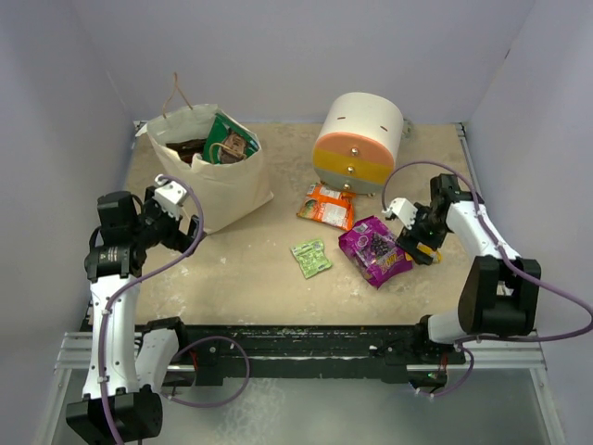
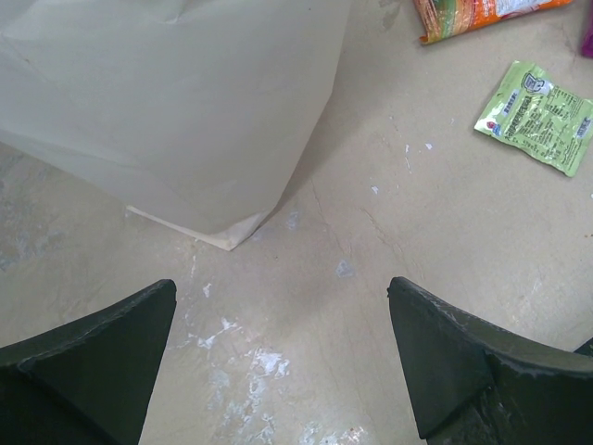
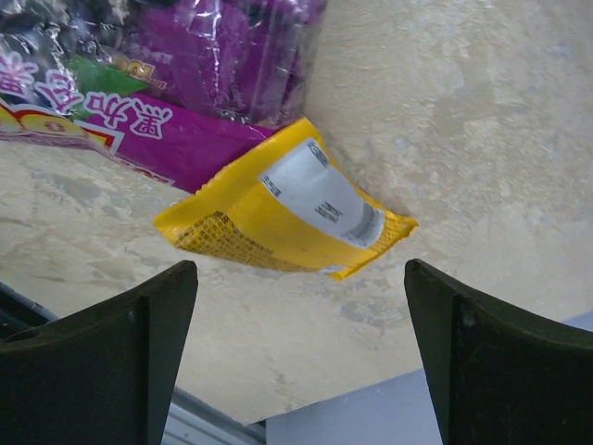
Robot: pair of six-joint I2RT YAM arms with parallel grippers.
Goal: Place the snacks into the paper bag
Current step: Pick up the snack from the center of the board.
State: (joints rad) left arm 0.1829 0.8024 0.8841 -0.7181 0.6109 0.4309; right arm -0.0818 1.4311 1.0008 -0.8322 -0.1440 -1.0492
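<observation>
The cream paper bag stands at the back left with a brown packet and a green packet inside. Its side also shows in the left wrist view. On the table lie an orange packet, a green-white packet, a purple packet and a yellow packet. My left gripper is open and empty beside the bag's near left corner. My right gripper is open just over the yellow packet, which lies against the purple packet.
A round white-orange-yellow-green drawer unit stands at the back, right of the bag and behind the orange packet. Walls close in the table on the left, back and right. The table's right edge is close to my right gripper.
</observation>
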